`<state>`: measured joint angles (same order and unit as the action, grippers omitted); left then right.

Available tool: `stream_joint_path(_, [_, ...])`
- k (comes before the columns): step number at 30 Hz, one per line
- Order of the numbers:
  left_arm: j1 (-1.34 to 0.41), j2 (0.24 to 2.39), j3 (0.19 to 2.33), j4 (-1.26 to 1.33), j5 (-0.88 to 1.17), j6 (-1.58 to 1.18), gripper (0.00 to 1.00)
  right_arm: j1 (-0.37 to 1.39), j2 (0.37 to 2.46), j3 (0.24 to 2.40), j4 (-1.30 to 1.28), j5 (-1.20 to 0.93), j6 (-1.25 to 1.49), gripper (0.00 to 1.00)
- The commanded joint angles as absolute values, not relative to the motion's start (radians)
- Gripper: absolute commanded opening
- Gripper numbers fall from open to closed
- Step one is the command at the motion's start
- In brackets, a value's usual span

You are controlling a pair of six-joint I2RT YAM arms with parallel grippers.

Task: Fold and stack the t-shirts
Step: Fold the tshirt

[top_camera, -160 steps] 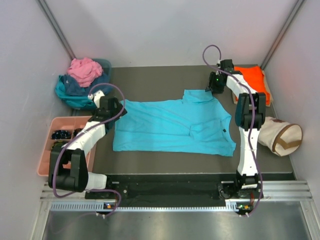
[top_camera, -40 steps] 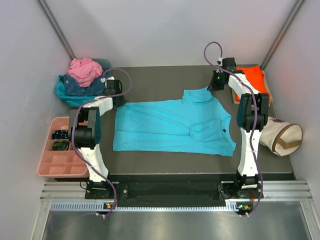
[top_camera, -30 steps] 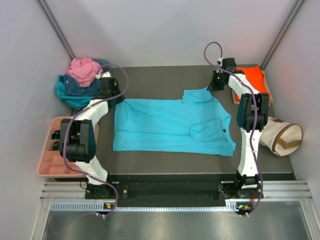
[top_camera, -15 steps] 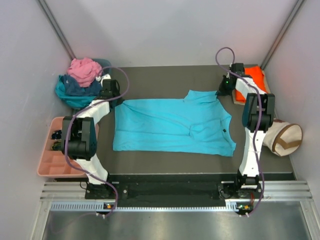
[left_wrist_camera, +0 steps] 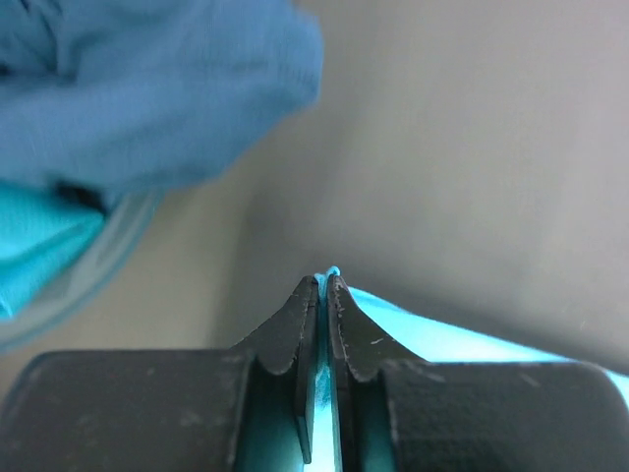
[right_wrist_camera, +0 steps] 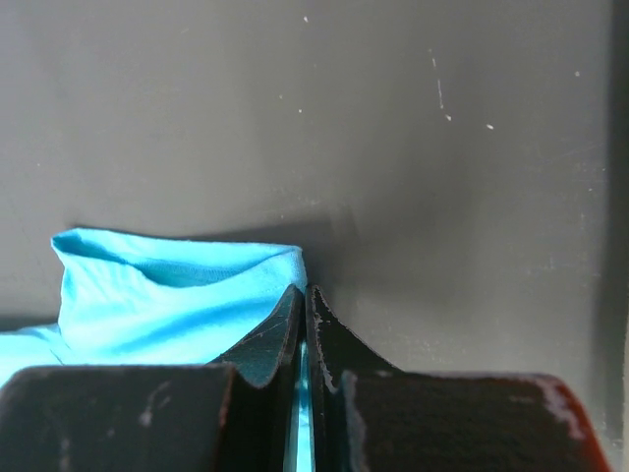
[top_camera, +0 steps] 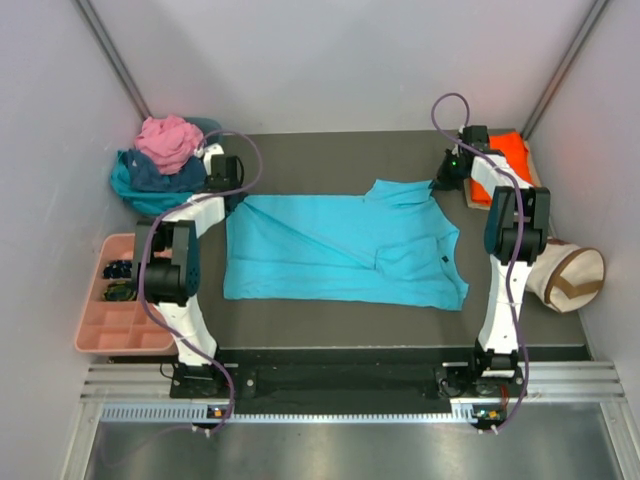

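Note:
A bright turquoise t-shirt [top_camera: 340,250] lies spread across the middle of the dark table. My left gripper [top_camera: 234,193] is shut on its far left corner, and a sliver of turquoise cloth [left_wrist_camera: 331,272] pokes out between the tips of the left gripper [left_wrist_camera: 322,281]. My right gripper [top_camera: 446,181] is shut on the far right corner by the collar; the right wrist view has cloth [right_wrist_camera: 177,295] bunched left of the gripper [right_wrist_camera: 303,289] and running between its fingers. A folded orange t-shirt [top_camera: 505,158] rests at the far right. Pink [top_camera: 168,140], navy [top_camera: 160,175] and teal shirts are heaped at the far left.
The heap sits in a low basket [top_camera: 212,128] close beside my left gripper; its blue cloth [left_wrist_camera: 147,88] fills the upper left of the left wrist view. A pink compartment tray [top_camera: 100,325] stands at the near left. A cream bag with a brown strap [top_camera: 565,272] lies right.
The right arm has moved slightly right, drawing the shirt's collar corner with it. The left arm came up from the tray side to the far left corner, and the shirt's far edge is now stretched straighter.

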<state>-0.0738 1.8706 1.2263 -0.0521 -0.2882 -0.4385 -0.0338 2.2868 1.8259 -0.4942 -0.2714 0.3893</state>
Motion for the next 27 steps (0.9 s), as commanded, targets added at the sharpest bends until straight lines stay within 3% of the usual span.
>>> stream_joint_path(1, [-0.069, 1.893, 1.279, 0.113, -0.376, -0.391, 0.13, -0.035, 2.233, 1.848, -0.453, -0.275, 0.39, 0.0])
stream_joint_path(7, [-0.069, 1.94, 1.313, 0.181, -0.371, -0.362, 0.2, -0.035, 2.243, 1.852, -0.454, -0.278, 0.39, 0.0])
stream_joint_path(9, [-0.069, 1.959, 1.321, 0.189, -0.364, -0.357, 0.33, -0.035, 2.246, 1.855, -0.456, -0.279, 0.39, 0.0])
stream_joint_path(10, [-0.069, 1.963, 1.322, 0.192, -0.365, -0.357, 0.34, -0.037, 2.247, 1.855, -0.456, -0.279, 0.39, 0.0])
stream_joint_path(11, [-0.069, 1.968, 1.322, 0.198, -0.368, -0.357, 0.47, -0.037, 2.249, 1.855, -0.456, -0.279, 0.391, 0.0])
stream_joint_path(15, [-0.069, 1.985, 1.324, 0.212, -0.396, -0.354, 0.52, -0.037, 2.255, 1.856, -0.456, -0.281, 0.39, 0.0])
stream_joint_path(16, [-0.069, 1.986, 1.324, 0.213, -0.403, -0.353, 0.61, -0.035, 2.256, 1.856, -0.456, -0.281, 0.39, 0.0])
stream_joint_path(17, [-0.069, 1.988, 1.324, 0.218, -0.41, -0.351, 0.64, -0.037, 2.258, 1.858, -0.457, -0.281, 0.39, 0.0])
stream_joint_path(27, [-0.064, 2.048, 1.377, 0.232, -0.419, -0.304, 0.64, -0.035, 2.263, 1.858, -0.46, -0.284, 0.384, 0.0])
